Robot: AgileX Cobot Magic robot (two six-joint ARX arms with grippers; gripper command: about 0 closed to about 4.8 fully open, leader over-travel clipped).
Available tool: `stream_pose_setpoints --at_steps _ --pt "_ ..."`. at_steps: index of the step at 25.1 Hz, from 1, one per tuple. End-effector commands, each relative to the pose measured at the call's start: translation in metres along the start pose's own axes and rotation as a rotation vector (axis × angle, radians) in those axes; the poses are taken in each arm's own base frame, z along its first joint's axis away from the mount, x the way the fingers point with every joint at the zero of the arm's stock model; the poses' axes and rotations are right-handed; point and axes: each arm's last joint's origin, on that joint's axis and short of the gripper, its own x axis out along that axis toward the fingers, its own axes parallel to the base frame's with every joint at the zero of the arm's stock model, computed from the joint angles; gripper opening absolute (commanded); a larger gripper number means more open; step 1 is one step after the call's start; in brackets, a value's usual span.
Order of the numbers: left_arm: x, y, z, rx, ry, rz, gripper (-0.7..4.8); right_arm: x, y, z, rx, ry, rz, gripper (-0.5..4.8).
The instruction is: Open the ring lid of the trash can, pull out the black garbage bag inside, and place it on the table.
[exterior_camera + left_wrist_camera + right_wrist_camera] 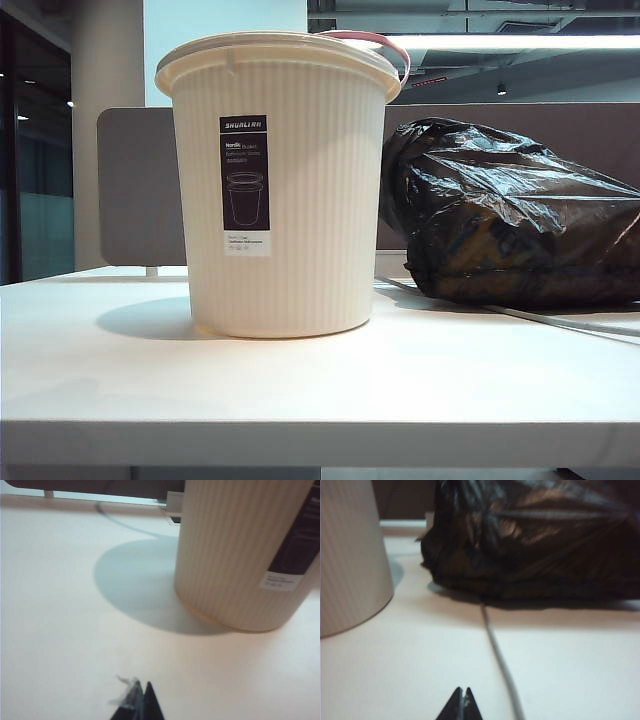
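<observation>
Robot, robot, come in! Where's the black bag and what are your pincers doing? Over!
Left pincer shut, empty, near bin. Right pincer shut, empty, facing bag. Bag out, lying on table beside bin. Nothing in the way.

One trash can [280, 190], one black garbage bag [510, 215], two pincers.

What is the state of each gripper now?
Left gripper: shut, holding nothing, low over the white table.
Right gripper: shut, holding nothing.

Trash can [280, 190] dark label [244, 185]: "SHUALIAN"; smaller print illegible.
</observation>
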Motion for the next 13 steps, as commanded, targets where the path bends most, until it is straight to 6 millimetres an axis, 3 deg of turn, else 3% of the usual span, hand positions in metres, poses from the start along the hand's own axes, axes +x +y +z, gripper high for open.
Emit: stream_pose_setpoints --at_steps 1,13 --pt "-0.0003 0.0021 -0.0006 -0.004 0.006 0.020 -0.05 -0.0008 -0.0022 0.0041 -0.004 -0.044 -0.024 -0.01" --pt "-0.0006 0.0043 -0.0004 -0.008 0.004 0.042 -0.06 -0.0009 -0.0024 0.0043 -0.004 -0.046 -0.026 -0.01"
